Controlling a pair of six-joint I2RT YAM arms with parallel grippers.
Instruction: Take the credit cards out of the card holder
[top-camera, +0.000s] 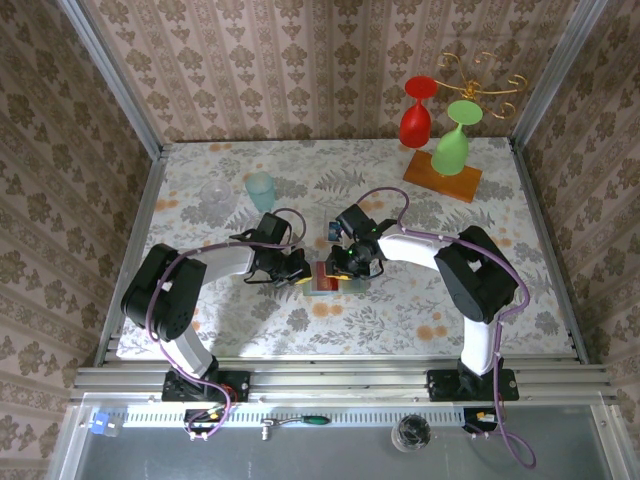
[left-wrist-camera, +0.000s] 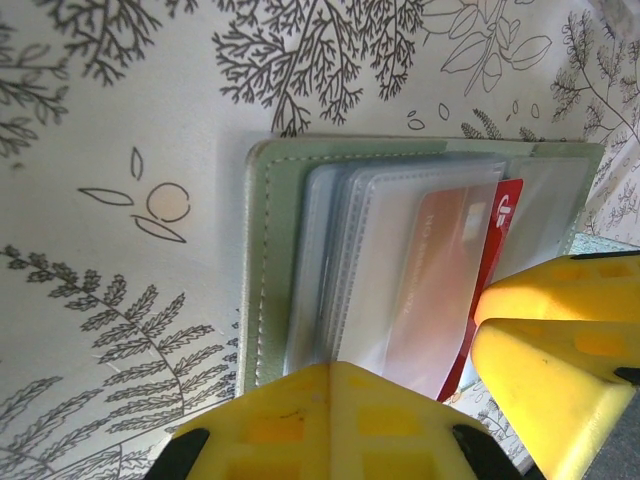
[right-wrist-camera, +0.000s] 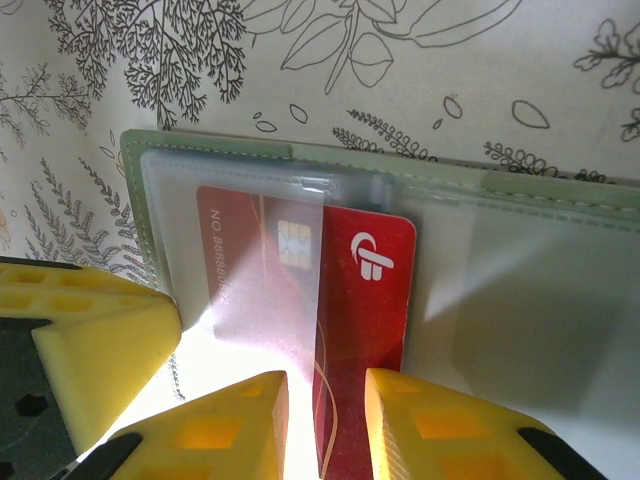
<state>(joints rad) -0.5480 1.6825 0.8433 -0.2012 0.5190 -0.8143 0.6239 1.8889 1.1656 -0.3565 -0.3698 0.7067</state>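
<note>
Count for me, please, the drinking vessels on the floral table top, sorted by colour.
Red goblet: 1
Green goblet: 1
Teal cup: 1
Clear glass: 1
Total: 4

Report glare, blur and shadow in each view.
Right wrist: blown-out white glare beside the right pincer, sheen on the clear sleeves veiling half of the red card. Left wrist: those sleeves hazy, the left pincer slightly soft, faint shadow left of the card holder. Top external: even light, sharp, the card holder small.
</note>
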